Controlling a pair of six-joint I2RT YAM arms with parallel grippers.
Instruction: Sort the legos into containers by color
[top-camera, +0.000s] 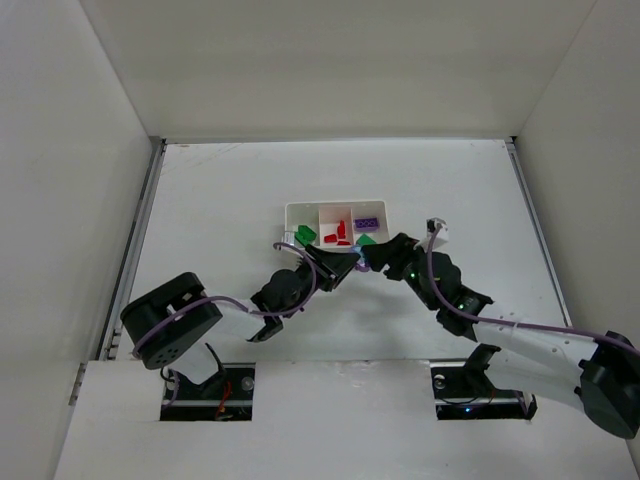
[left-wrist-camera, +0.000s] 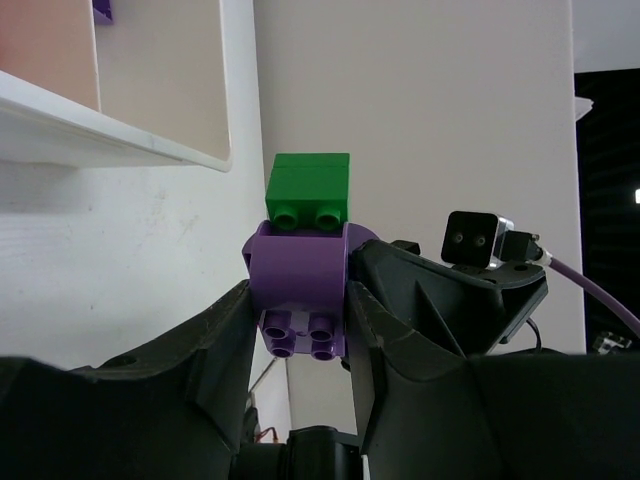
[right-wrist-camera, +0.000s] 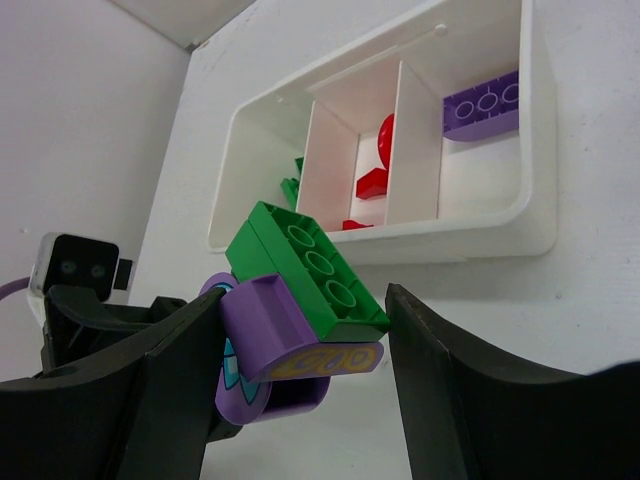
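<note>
My left gripper (top-camera: 347, 263) (left-wrist-camera: 298, 305) is shut on a rounded purple piece (left-wrist-camera: 298, 265) with a green brick (left-wrist-camera: 309, 187) stuck on its far end. The pair hangs just in front of the white tray (top-camera: 336, 206). My right gripper (top-camera: 376, 254) (right-wrist-camera: 305, 315) is shut on the same joined pair, the green brick (right-wrist-camera: 305, 265) and the purple piece (right-wrist-camera: 262, 325). The left finger is against the purple piece; the right finger is against the green brick. The tray (right-wrist-camera: 450, 240) holds green pieces (right-wrist-camera: 292, 185) on the left, red pieces (right-wrist-camera: 372, 182) in the middle and a purple brick (right-wrist-camera: 482, 105) on the right.
The tray's near corner (left-wrist-camera: 150, 150) is close above the held pair in the left wrist view. Both arms meet in front of the tray at mid-table. White walls enclose the table on the left, right and back.
</note>
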